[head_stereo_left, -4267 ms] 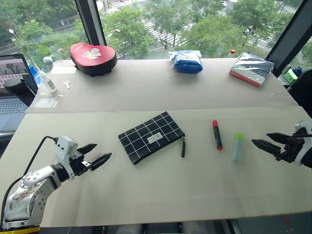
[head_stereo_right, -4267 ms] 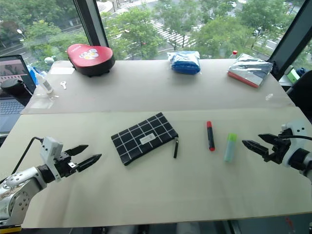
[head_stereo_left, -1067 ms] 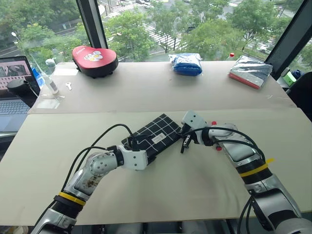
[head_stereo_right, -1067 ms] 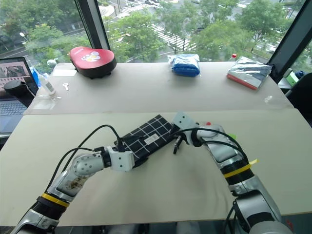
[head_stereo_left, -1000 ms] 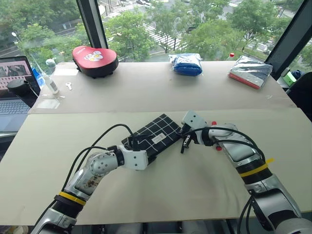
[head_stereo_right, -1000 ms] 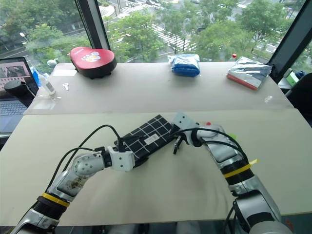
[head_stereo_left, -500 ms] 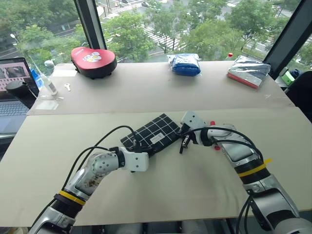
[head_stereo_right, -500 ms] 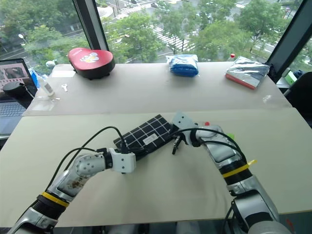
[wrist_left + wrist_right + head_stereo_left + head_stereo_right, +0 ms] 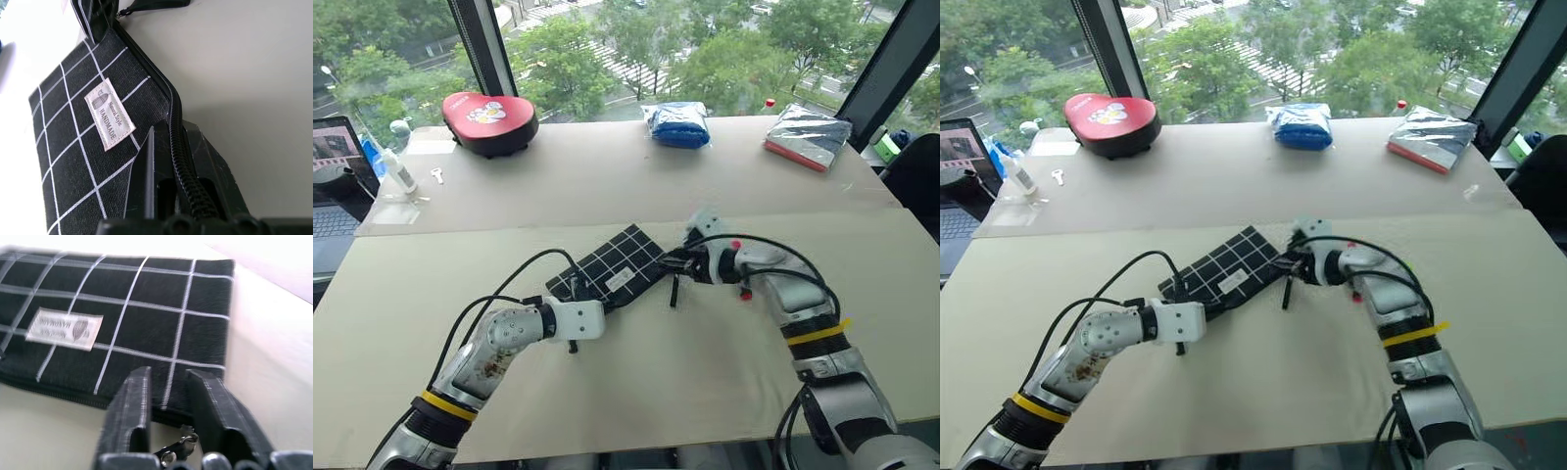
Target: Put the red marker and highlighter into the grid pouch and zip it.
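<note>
The grid pouch [image 9: 617, 264] lies slanted in the middle of the table, with its white label [image 9: 110, 120] facing up. My left gripper [image 9: 573, 291] is shut on the pouch's zipper edge [image 9: 171, 128] at its near left corner. At the pouch's right end my right gripper [image 9: 168, 377] is open, and the metal zip ring [image 9: 178, 450] lies between its fingers. The black pull strap [image 9: 674, 291] hangs down onto the table below it. The red marker [image 9: 735, 244] peeks out from under my right forearm. The highlighter is hidden behind that arm.
On the far table are a red case [image 9: 489, 108] at the left, a blue bundle [image 9: 677, 122] in the middle and a silver packet [image 9: 808, 135] at the right. A laptop [image 9: 328, 186] and a small bottle [image 9: 396, 171] stand at the far left edge.
My right gripper's fingers have come apart at the zip pull and the hand is lower than at first. The left gripper keeps hold of the pouch's corner. The camera has shifted slightly.
</note>
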{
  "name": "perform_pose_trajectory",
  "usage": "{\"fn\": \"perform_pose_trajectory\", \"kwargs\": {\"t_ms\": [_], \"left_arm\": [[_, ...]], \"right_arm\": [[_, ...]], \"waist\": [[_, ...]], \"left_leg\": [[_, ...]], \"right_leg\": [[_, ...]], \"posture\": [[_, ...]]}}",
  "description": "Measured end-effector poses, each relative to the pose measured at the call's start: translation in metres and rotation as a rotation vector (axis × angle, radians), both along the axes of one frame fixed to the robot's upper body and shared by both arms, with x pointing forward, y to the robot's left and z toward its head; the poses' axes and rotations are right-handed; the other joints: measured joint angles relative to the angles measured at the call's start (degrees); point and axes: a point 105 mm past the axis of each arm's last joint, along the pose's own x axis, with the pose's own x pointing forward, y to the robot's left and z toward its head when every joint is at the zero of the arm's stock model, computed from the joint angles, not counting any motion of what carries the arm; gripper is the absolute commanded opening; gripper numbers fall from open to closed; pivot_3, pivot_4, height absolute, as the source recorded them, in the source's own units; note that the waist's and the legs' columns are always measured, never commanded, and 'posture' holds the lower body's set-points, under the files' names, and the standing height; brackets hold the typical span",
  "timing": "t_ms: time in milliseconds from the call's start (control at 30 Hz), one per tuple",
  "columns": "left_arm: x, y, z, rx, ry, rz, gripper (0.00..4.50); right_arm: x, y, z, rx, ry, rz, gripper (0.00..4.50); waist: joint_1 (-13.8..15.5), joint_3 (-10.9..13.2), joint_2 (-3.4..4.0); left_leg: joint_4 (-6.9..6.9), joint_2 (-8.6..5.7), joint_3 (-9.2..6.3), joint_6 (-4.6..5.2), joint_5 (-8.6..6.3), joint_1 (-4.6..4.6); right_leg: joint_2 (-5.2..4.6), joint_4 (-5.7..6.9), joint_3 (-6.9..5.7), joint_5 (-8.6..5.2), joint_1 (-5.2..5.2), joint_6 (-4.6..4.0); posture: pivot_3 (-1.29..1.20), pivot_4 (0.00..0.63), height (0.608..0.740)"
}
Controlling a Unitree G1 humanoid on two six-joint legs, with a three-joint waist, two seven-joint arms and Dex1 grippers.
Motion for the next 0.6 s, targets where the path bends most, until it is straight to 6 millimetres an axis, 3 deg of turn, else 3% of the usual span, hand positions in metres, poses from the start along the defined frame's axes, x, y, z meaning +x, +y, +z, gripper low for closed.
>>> {"fn": "perform_pose_trajectory", "kwargs": {"t_ms": [33, 133, 267, 333, 400, 467, 600], "left_arm": [[0.000, -0.001, 0.001, -0.008, 0.003, -0.001, 0.00], [0.004, -0.005, 0.005, -0.069, 0.031, 0.016, 0.00], [0.017, -0.012, 0.022, -0.226, 0.035, 0.081, 0.00], [0.025, -0.014, 0.036, -0.294, 0.012, 0.109, 0.00], [0.032, -0.016, 0.048, -0.346, -0.008, 0.131, 0.00], [0.034, -0.018, 0.052, -0.370, -0.011, 0.136, 0.00], [0.035, -0.021, 0.054, -0.392, -0.008, 0.140, 0.00]], "right_arm": [[-0.002, -0.002, 0.006, 0.059, 0.024, -0.004, 3.21], [-0.019, -0.012, 0.047, 0.272, 0.079, 0.064, 3.21], [-0.023, -0.038, 0.073, 0.273, 0.022, 0.017, 3.21], [-0.023, -0.047, 0.066, 0.223, 0.026, -0.026, 3.21], [-0.023, -0.048, 0.046, 0.151, 0.062, -0.063, 3.21], [-0.023, -0.043, 0.031, 0.114, 0.095, -0.075, 3.21], [-0.017, -0.031, 0.024, 0.088, 0.088, -0.101, 3.21]], "waist": [[0.0, 0.0, 0.00], [0.2, 0.0, 0.05], [0.5, 0.1, 0.01], [0.6, 0.1, -0.01], [0.4, 0.1, -0.01], [0.1, 0.1, -0.02], [0.0, 0.1, -0.04]], "left_leg": [[-0.01, 0.00, 0.00, -0.03, 0.02, -0.08], [0.02, -0.01, -0.05, -0.02, 0.03, -0.43], [0.09, -0.04, -0.05, 0.07, -0.03, -0.48], [0.08, -0.03, -0.05, 0.05, -0.02, -0.48], [0.05, -0.03, -0.01, -0.02, 0.02, -0.49], [0.05, -0.04, 0.03, -0.20, 0.12, -0.50], [0.06, -0.04, 0.05, -0.22, 0.14, -0.53]], "right_leg": [[0.00, 0.01, -0.01, 0.01, -0.07, -0.02], [0.00, 0.03, -0.05, 0.05, -0.23, -0.05], [-0.02, -0.05, -0.07, 0.04, -0.19, -0.04], [-0.02, -0.05, -0.10, 0.04, -0.19, -0.04], [-0.02, -0.04, -0.07, 0.04, -0.23, -0.04], [-0.02, -0.04, -0.02, 0.04, -0.26, -0.04], [-0.02, -0.03, 0.01, 0.05, -0.29, -0.04]], "posture": [[0.00, 0.150, 0.740], [0.00, 0.150, 0.740], [0.00, 0.150, 0.740], [0.00, 0.150, 0.740], [0.00, 0.150, 0.740], [0.00, 0.150, 0.740], [0.00, 0.150, 0.740]]}}
